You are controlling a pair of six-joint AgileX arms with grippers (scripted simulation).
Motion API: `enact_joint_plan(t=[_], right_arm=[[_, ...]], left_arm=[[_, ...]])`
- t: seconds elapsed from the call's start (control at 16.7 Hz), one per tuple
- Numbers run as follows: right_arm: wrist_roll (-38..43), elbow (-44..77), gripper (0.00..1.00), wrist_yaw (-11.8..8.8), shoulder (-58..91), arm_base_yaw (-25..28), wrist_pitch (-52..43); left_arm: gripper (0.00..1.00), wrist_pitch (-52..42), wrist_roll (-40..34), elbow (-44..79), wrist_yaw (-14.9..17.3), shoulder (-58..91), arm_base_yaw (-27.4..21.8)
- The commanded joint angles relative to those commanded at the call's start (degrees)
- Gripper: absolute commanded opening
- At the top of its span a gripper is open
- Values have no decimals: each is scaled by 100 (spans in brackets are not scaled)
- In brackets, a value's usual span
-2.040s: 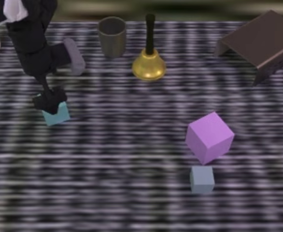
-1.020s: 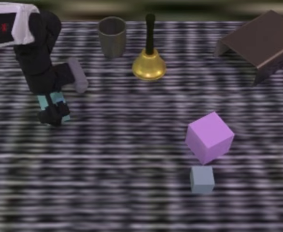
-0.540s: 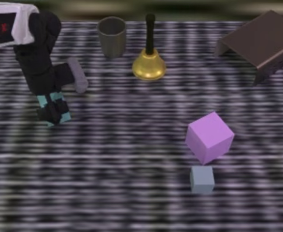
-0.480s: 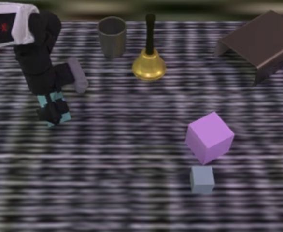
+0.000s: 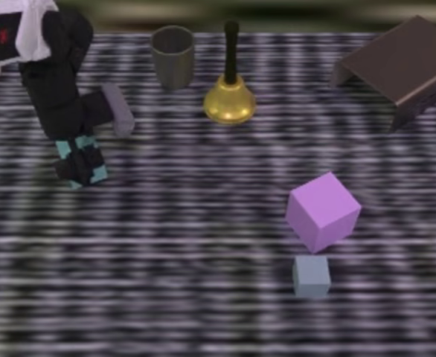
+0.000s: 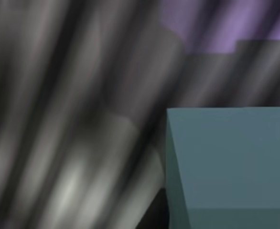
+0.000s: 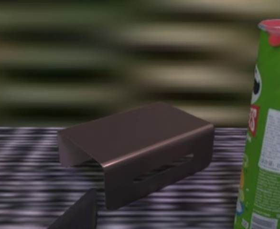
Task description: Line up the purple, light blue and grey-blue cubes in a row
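Left gripper (image 5: 81, 162) reaches down at the table's far left, fingers clamped on the light blue cube (image 5: 86, 160), which fills much of the left wrist view. Purple cube (image 5: 323, 210) sits right of centre with the grey-blue cube (image 5: 311, 276) just beside its near edge. Grey cup (image 5: 172, 56) stands upright at the back beside a brass bell (image 5: 230, 97); its inside cannot be made out.

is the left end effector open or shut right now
Shut on the light blue cube: the left end effector's fingers flank it at the table's left.

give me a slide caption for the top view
Left gripper grips the light blue cube at the table's left; purple cube and grey-blue cube wait right.
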Motion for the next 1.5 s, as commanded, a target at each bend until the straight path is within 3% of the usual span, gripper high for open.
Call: enact_joint_plan(t=[0.36,0.78,0.96,1.32,1.5], right_arm=[[0,0,100,0,0,0,0],[0,0,100,0,0,0,0],[0,0,100,0,0,0,0],[0,0,100,0,0,0,0],[0,0,100,0,0,0,0]], left_arm=[[0,-1060,-14,701,-12,-335,85],[0,-1070,-101,662,-12,-401,-151],[0,-1036,-394,429,-12,-605,-888],[0,-946,-1237,-297,-24,-1188,-3177],[0,-891,-1556,-571,-39,-1435,-3861]])
